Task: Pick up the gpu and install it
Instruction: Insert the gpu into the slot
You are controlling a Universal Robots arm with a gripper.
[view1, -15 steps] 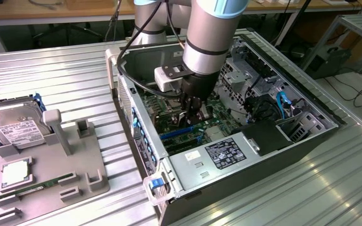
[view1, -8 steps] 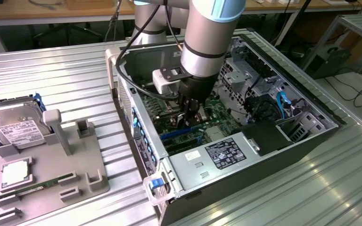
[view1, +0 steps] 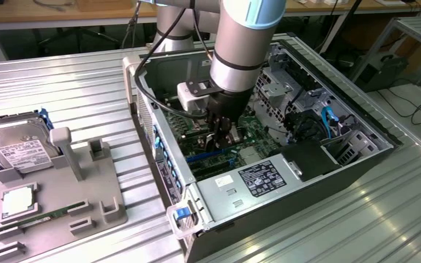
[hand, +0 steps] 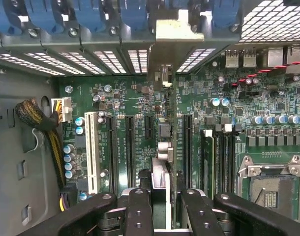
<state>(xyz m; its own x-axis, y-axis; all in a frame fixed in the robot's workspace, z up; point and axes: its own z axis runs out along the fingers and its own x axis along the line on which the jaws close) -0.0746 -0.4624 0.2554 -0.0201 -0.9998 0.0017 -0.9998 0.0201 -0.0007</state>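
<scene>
The ribbed metal counter [view1: 64, 82] carries everything, and the largest thing on it is the open computer case [view1: 218, 230], lying on its side at the middle of the exterior view. The robot arm [view1: 243, 44] comes in from twelve o'clock and reaches down into the case, ending over the green motherboard [hand: 135, 93].

At nine o'clock from the case, well apart from it, sits a grey holder tray [view1: 86, 203]. A silver hard drive [view1: 17, 145] leans in its cradle at the tray's ten o'clock corner. A square processor [view1: 19, 201] lies at the tray's eight o'clock side, with a narrow green memory stick [view1: 46, 216] just beside it.

Inside the case, the labelled power supply [view1: 258, 178] fills the corner at five o'clock from the arm's tip.

The jaws are narrow, closed on the gpu [hand: 172, 123]. We see the card edge-on in the wrist view, running straight out from between the black fingers [hand: 138, 211] across the motherboard. Its pale metal bracket [hand: 172, 30] is up against the slotted rear wall of the case. The card stands among the long black expansion slots, with a white slot [hand: 92, 152] farther off to one side and the open processor socket [hand: 270, 184] to the other. We cannot tell whether its edge is seated in a slot.
</scene>
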